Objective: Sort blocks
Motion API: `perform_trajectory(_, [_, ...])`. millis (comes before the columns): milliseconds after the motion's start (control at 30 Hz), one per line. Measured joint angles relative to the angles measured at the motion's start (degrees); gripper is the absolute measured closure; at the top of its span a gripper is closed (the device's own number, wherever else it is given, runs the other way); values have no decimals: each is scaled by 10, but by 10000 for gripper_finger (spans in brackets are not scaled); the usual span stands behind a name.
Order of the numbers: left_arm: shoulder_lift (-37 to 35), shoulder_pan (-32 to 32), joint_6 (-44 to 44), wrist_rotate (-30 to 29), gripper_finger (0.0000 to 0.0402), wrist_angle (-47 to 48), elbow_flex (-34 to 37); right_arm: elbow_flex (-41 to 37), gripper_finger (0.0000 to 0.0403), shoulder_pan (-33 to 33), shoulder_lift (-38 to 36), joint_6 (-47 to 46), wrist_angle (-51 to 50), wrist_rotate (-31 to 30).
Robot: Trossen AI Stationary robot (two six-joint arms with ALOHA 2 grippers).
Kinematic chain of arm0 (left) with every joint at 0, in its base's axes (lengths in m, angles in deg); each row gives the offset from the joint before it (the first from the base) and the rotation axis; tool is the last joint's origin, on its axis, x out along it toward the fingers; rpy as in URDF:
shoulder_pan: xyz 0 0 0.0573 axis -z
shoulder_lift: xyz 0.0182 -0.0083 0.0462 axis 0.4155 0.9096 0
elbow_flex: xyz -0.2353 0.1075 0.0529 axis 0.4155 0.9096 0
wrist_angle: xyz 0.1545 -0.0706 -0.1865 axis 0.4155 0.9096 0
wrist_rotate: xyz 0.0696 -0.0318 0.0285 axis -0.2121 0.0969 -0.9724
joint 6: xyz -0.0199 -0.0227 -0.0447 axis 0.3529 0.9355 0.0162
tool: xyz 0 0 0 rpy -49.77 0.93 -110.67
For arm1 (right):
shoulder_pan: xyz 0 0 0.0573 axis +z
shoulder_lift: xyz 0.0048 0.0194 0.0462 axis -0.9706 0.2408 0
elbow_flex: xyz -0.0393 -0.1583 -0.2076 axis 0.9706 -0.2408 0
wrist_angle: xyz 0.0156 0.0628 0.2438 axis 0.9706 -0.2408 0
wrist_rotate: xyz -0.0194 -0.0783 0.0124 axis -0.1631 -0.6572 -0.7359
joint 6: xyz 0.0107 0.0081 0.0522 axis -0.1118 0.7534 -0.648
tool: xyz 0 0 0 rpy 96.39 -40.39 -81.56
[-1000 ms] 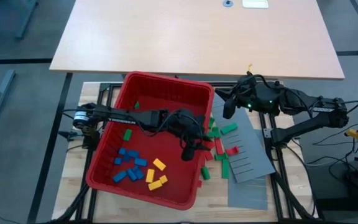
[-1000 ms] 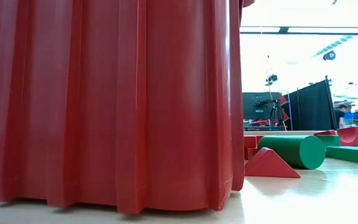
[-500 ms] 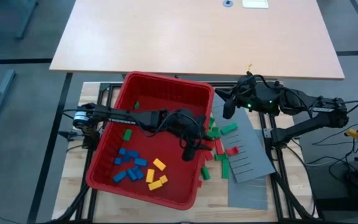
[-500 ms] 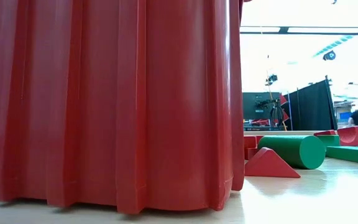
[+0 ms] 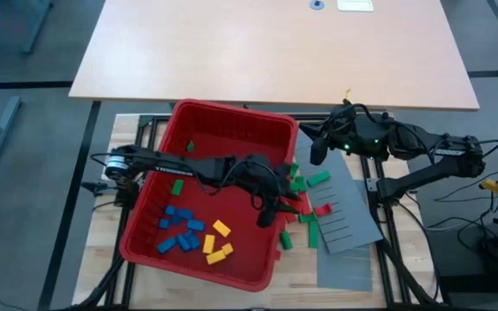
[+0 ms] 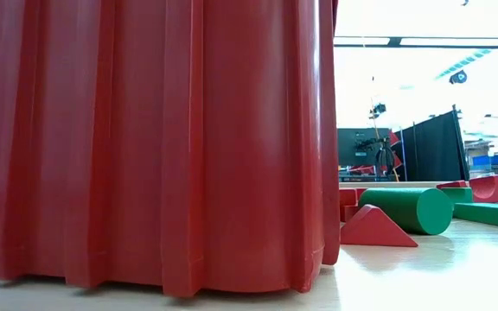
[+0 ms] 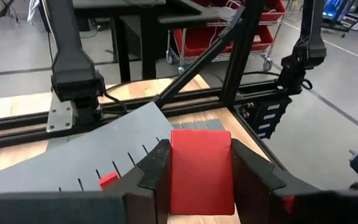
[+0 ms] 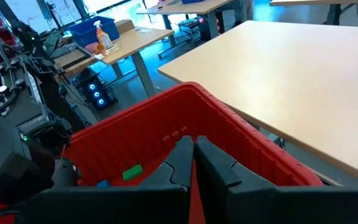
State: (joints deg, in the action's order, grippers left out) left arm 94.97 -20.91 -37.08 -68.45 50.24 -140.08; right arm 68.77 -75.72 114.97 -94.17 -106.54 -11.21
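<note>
Both arms matte black, jointed tube links. Left arm [image 5: 180, 161] has white lettering along the link and a silver ring at its base joint. Right arm [image 5: 405, 142] shows a small green light, loose black cable loops, and blocky black fingers [image 8: 219, 171].
</note>
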Motion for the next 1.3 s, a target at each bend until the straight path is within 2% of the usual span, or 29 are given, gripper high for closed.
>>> perform_trajectory(133, [9, 0, -1, 0, 295, -5, 0, 0, 403, 0, 0, 0, 0, 0])
perform_trajectory(400, [30, 0, 3, -1, 290, 44, 0, 0, 403, 0, 0, 1, 0, 0])
perform_trajectory(633, [30, -3, 0, -21, 210, 54, 0, 0, 403, 0, 0, 8, 0, 0])
perform_trajectory(767, [29, -4, 0, -22, 193, 55, 0, 0, 403, 0, 0, 8, -1, 0])
perform_trajectory(933, [28, -4, 0, -32, 196, 57, 0, 0, 403, 0, 0, 14, 0, 0])
perform_trajectory(1300, [-28, -18, -11, -37, 240, 62, 0, 0, 403, 0, 0, 15, 0, 0])
